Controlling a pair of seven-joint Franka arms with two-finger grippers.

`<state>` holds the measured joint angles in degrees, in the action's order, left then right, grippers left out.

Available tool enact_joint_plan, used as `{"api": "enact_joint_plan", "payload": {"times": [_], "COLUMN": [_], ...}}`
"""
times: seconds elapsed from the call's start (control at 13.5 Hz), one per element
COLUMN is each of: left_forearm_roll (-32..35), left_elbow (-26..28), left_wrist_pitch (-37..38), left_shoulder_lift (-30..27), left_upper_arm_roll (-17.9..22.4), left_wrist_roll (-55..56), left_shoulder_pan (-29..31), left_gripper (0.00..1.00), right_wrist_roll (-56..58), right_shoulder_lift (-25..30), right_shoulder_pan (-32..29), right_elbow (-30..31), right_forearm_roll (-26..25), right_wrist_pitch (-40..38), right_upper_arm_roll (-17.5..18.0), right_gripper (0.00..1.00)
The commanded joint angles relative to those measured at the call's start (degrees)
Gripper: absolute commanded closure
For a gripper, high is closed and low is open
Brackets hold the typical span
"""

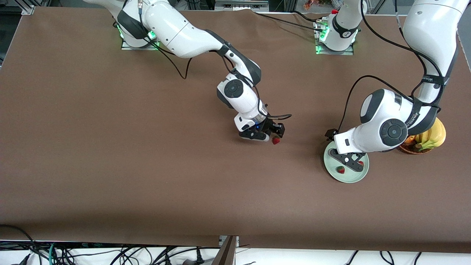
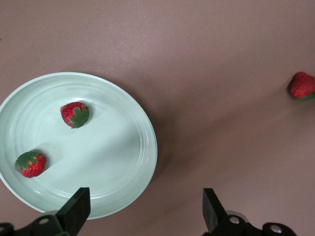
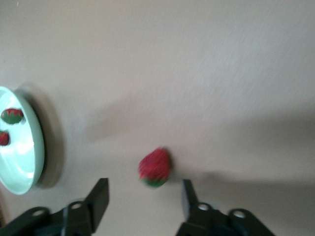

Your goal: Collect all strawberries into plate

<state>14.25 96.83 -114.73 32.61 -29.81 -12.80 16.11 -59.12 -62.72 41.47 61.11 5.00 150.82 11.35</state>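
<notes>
Two strawberries lie in the pale green plate, toward the left arm's end of the table. In the left wrist view they show as berries on the plate. My left gripper hangs open over the plate's rim, holding nothing. A third strawberry sits on the brown table near the middle. My right gripper is low over it and open, with the berry just off its fingertips, not gripped.
A brown wicker basket with bananas stands beside the plate, under the left arm's elbow. The plate also shows at the edge of the right wrist view. Cables run along the table's front edge.
</notes>
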Motion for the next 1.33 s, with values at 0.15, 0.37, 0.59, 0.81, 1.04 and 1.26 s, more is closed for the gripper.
{"api": "enact_joint_plan", "payload": {"times": [0.15,0.37,0.59,0.81,1.04,1.26], "left_forearm_roll": [-9.57,-9.95,-8.9,-4.0,-1.34,-1.25], "left_elbow": [-0.32,-0.41,0.82,2.83,4.51,6.09], "left_wrist_pitch": [-0.23,-6.88,-18.91,-22.72,-25.01,-25.81], "left_shoulder_lift": [-0.36,1.13,5.6,7.11,7.99,9.22], "left_upper_arm_roll": [-0.6,-0.51,-0.16,0.62,0.8,1.16], "left_wrist_roll": [2.76,7.34,9.19,9.54,13.14,18.93], "left_shoulder_pan": [-2.65,-8.8,-13.55,-15.93,-16.72,-17.52], "left_gripper": [0.0,0.0,0.0,0.0,0.0,0.0], "right_wrist_roll": [13.21,25.41,34.31,45.97,55.58,55.87], "right_shoulder_lift": [10.23,14.55,18.5,22.2,26.32,35.52], "right_shoulder_pan": [-9.81,-16.58,-22.91,-29.5,-35.66,-39.09], "right_elbow": [0.06,0.06,0.06,0.06,0.32,5.39], "right_forearm_roll": [0.8,0.81,0.28,-2.17,-5.08,-7.71], "right_wrist_pitch": [-21.92,-33.88,-46.7,-60.08,-68.61,-73.02], "right_upper_arm_roll": [0.6,0.6,0.34,0.16,0.16,0.07], "right_gripper": [0.0,0.0,0.0,0.0,0.0,0.0]}}
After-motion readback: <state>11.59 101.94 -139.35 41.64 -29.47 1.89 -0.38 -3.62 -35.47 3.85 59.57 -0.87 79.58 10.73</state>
